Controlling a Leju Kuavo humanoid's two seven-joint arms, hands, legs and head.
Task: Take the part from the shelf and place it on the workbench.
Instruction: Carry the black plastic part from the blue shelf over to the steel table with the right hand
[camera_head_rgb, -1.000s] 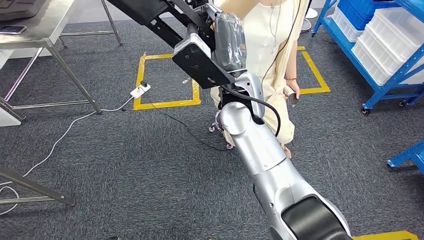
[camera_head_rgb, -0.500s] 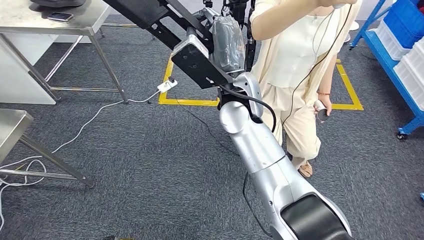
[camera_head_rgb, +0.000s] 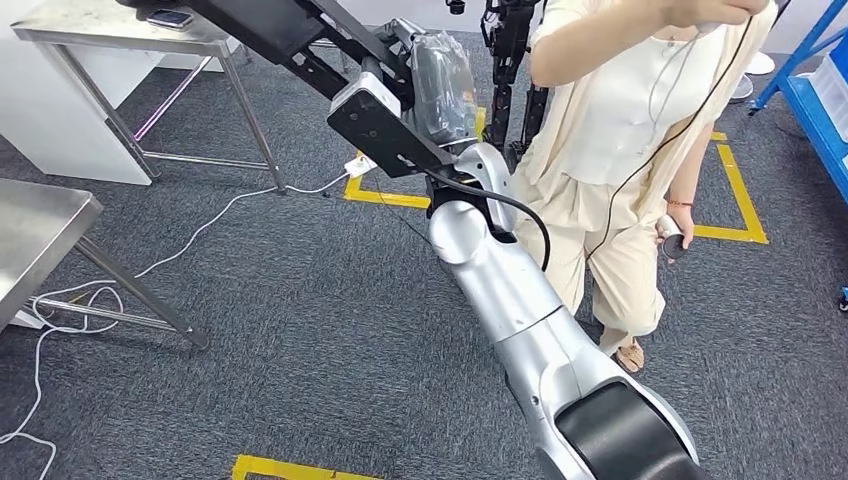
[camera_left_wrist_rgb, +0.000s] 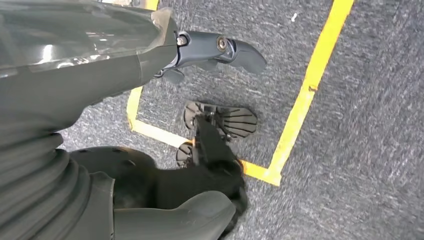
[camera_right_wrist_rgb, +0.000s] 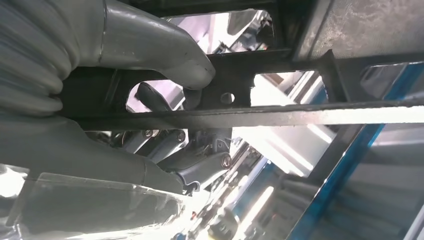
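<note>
Right hand (camera_right_wrist_rgb: 125, 65) gripped the black metal frame part (camera_head_rgb: 290, 30), thumb over its bar, beside the person (camera_head_rgb: 620, 150); left hand (camera_left_wrist_rgb: 150, 55) (over yellow floor tape (camera_left_wrist_rgb: 305, 95)) held nothing, fingers apart.

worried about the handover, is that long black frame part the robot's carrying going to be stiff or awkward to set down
Probably stiff: the black frame part looks like welded bars with open cut-outs. Likely awkward, since it reaches well past the right hand, so it may swing or tip. The thumb hooks a bar, which should limit slipping.

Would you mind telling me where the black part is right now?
In the head view the black part is held up by the right hand, stretching toward the upper left above the carpet, beside the person and near the steel table.
</note>
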